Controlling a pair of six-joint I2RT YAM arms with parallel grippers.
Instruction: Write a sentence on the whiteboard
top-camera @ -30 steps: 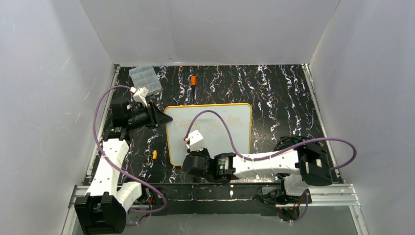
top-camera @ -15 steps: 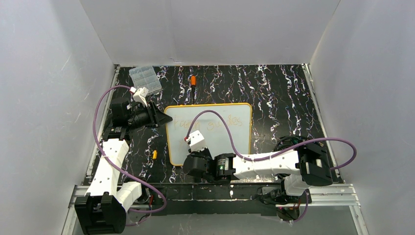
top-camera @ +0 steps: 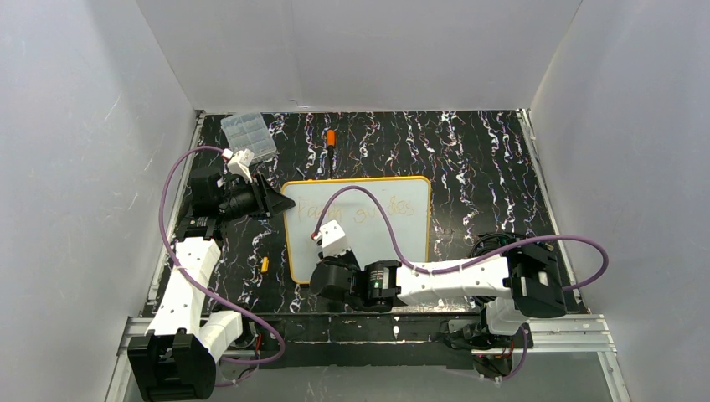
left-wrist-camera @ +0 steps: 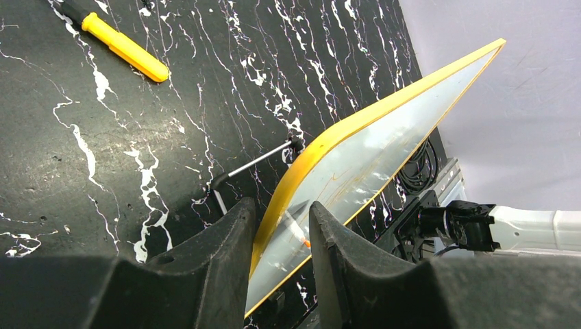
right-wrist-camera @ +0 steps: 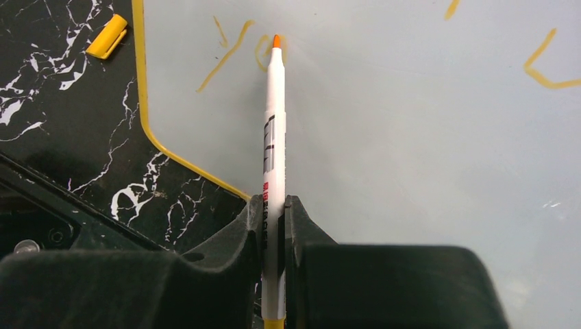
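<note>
Sentence point(top-camera: 368, 209) half-written: one line across whiteboard point(top-camera: 414, 241), second barely begun, right end effector point(right-wrist-camera: 274, 212) clenched on marker point(right-wrist-camera: 274, 137), left end effector point(left-wrist-camera: 281, 219) clamping board rim.

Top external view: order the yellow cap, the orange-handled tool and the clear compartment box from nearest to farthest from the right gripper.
1. Yellow cap, just left of the right gripper.
2. Orange-handled tool, beyond the whiteboard's far edge.
3. Clear compartment box, far-left corner.

white board point(top-camera: 412, 243) with yellow-orange rim; faint orange-yellow writing point(top-camera: 368, 212); black table point(top-camera: 477, 167) veined white; white marker point(right-wrist-camera: 275, 130), orange tip, black print; yellow cap point(right-wrist-camera: 107, 36); clear box point(top-camera: 249, 136); purple cables point(top-camera: 362, 191).
</note>
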